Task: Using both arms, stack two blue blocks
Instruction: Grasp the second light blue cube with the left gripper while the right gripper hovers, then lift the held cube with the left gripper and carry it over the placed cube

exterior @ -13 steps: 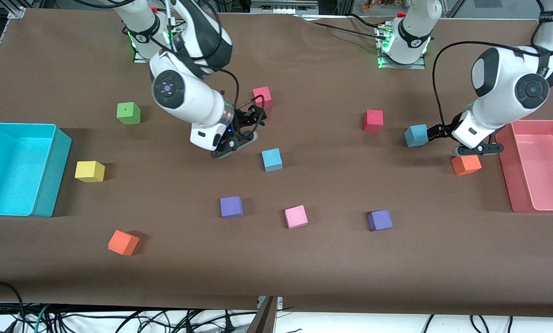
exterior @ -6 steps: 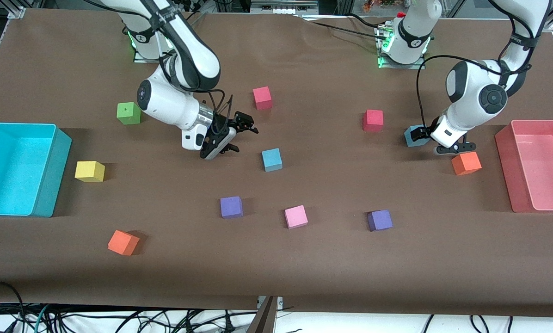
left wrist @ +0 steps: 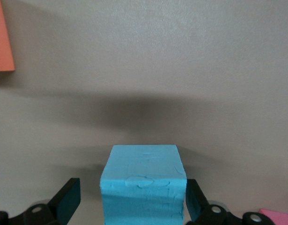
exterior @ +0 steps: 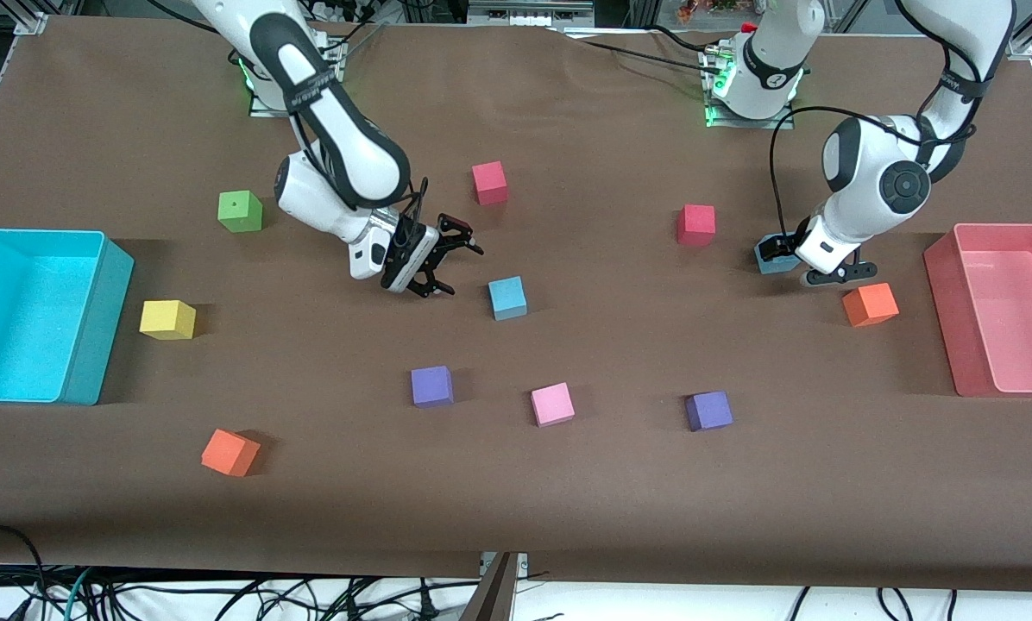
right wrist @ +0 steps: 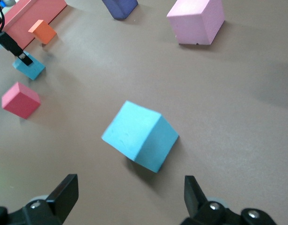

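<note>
Left end effector (exterior: 790, 261): fingers apart, straddling 1 blue block (left wrist: 144, 186), which sits on the table (exterior: 568, 483) between them. 1 finger looks to be at the block's face, the other shows a gap; not clamped. This block lies toward the left arm's end of the table, with an orange block (exterior: 869, 304) at its 4 o'clock in the front view and a red block (exterior: 695, 223) at its 10 o'clock. A pink bin (exterior: 999, 310) stands at 3 o'clock.

Right end effector (exterior: 437, 259): fingers spread wide, empty, hovering over bare table. The 2nd blue block (exterior: 507, 297) lies at its 4 o'clock in the front view, near mid-table, well apart from the 1st. In the right wrist view this block sits rotated against the finger line.

Risks, judged:
- Left: uneven contact could push the block sideways as the fingers close.
- Right: closing on the rotated block may catch corners and twist or eject it unless the wrist turns first.
- Foam may squash and release skewed at stacking.

Writing: lettering on both arms' links, too small to read.
</note>
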Available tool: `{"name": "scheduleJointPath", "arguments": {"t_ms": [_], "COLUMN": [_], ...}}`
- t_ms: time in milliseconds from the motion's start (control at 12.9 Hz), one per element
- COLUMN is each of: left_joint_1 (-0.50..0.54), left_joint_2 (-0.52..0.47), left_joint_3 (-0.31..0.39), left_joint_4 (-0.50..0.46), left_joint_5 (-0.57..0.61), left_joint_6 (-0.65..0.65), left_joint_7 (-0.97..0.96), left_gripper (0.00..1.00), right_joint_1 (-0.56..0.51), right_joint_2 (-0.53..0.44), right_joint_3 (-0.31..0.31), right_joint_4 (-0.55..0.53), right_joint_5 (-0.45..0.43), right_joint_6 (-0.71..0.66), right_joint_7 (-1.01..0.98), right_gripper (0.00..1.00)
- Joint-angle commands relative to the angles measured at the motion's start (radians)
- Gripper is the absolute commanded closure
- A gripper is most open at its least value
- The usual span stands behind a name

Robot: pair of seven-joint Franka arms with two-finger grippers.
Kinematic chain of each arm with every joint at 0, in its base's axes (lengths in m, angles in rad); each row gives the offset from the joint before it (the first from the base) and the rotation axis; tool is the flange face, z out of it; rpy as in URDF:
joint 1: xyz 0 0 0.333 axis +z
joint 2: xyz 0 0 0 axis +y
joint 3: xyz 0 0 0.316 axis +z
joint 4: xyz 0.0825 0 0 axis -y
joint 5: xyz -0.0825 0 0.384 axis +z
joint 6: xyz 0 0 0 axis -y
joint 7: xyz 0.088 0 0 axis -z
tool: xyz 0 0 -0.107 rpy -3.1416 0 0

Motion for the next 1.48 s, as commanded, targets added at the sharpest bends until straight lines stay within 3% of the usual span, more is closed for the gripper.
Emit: {"name": "scheduleJointPath", "arguments": {"t_ms": [0, 233, 311, 544, 621, 932, 1087, 1398], "left_joint_1": [0.007, 0.007, 0.007, -0.002, -0.005, -0.059, -0.106, -0.29], "left_joint_2": [-0.008, -0.03, -0.049, -0.139, -0.152, -0.138, -0.098, 0.084], "left_joint_3": [-0.007, -0.007, -0.008, -0.025, -0.06, -0.189, -0.26, -0.258], "left_joint_4": [-0.007, -0.001, 0.003, 0.051, 0.105, 0.393, 0.487, 0.774], "left_joint_5": [0.01, 0.01, 0.012, 0.012, 0.009, -0.055, -0.095, -0.089], "left_joint_6": [0.01, -0.002, -0.016, -0.113, -0.167, -0.382, -0.389, -0.537], "left_joint_7": [-0.019, -0.02, -0.017, -0.011, -0.016, -0.022, -0.081, -0.333], "left_gripper": [0.34, 0.86, 0.92, 0.95, 1.0, 1.0, 1.0, 1.0], "right_joint_1": [0.017, 0.039, 0.043, 0.043, 0.045, 0.045, 0.043, 0.043], "right_joint_2": [0.083, 0.132, 0.152, 0.161, 0.161, 0.17, 0.172, 0.175], "right_joint_3": [0.002, -0.01, -0.015, -0.019, -0.019, -0.021, -0.021, -0.021], "right_joint_4": [0.059, 0.109, 0.136, 0.143, 0.143, 0.143, 0.142, 0.142], "right_joint_5": [0.268, 0.29, 0.293, 0.29, 0.29, 0.293, 0.295, 0.301], "right_joint_6": [0.011, 0.011, 0.011, 0.01, 0.008, -0.021, -0.029, -0.029], "right_joint_7": [-0.361, -0.481, -0.527, -0.541, -0.543, -0.592, -0.604, -0.615], "right_gripper": [0.0, 0.0, 0.0, 0.0, 0.0, 0.0, 0.0, 0.0]}}
